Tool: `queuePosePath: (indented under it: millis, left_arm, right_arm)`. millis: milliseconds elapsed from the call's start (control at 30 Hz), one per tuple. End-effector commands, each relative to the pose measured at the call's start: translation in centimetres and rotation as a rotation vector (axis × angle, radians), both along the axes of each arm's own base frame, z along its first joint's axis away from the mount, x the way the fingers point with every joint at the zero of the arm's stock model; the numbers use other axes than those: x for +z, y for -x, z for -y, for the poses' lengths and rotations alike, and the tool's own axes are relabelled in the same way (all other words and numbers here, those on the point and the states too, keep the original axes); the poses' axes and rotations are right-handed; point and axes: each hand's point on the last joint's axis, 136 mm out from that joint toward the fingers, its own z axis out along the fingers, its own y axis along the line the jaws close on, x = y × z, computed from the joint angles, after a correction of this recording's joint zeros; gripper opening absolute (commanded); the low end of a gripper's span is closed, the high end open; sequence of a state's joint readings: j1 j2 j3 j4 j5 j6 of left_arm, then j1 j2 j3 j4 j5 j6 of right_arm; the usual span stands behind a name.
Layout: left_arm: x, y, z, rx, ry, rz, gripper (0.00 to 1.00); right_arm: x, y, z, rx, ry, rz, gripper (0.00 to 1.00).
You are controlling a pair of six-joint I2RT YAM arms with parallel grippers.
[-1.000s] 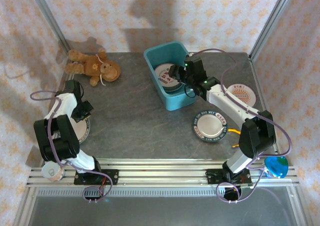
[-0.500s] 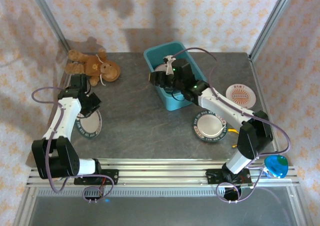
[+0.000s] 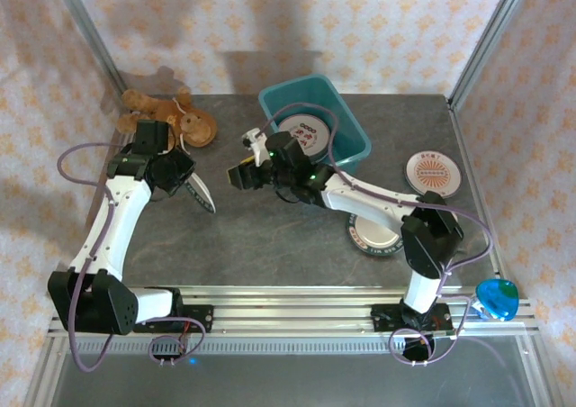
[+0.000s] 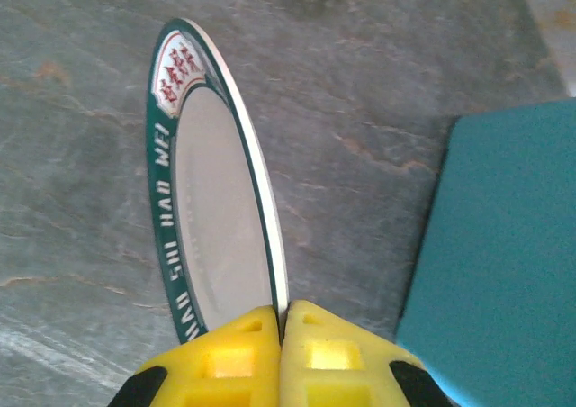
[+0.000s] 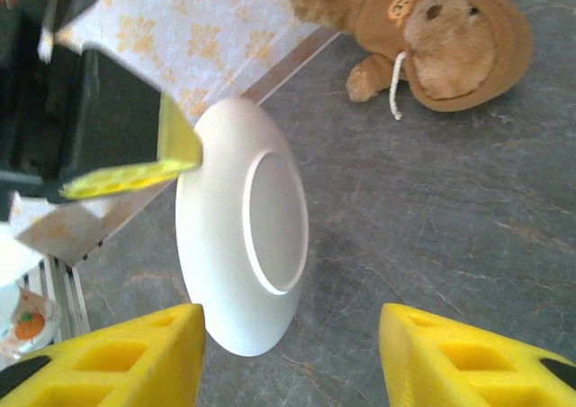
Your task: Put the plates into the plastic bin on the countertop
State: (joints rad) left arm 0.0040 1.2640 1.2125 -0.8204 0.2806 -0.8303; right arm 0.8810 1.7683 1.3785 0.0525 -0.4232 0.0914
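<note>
While the left pincer is clamped on the edge of a small round white plate with a dark green lettered rim, holding it edge-up over the dark grey stone-look worktop, the right pincer gapes open in front of that plate's white underside. The teal-blue rectangular plastic bin sits just behind the right pincer, with an orange-red patterned white plate inside it.

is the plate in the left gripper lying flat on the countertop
No, the left gripper pinches the green-rimmed plate by its rim, holding it on edge over the countertop.
</note>
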Motion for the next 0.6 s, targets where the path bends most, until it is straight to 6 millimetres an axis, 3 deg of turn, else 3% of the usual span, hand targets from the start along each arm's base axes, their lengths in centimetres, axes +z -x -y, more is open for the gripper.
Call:
queuePosePath:
  millis: [0,100,400,567]
  left_arm:
    - [3.0,-1.2,0.7,0.025,0.019,0.084,0.00]
    - [3.3,-2.0,1.6,0.014,0.029,0.099,0.00]
    - [3.8,-3.9,4.1,-0.026,0.041,0.116,0.00]
    - [4.4,-4.5,4.9,-0.039,0.052,0.128,0.00]
  right_arm:
    - [0.5,-0.2,-1.2,0.029,0.016,0.145,0.54]
    - [-0.8,0.2,-1.4,0.059,0.059,0.193,0.54]
    - [-2.0,2.2,-2.2,0.153,0.057,0.242,0.55]
    - [-2.8,1.4,-2.6,0.071,0.119,0.305,0.54]
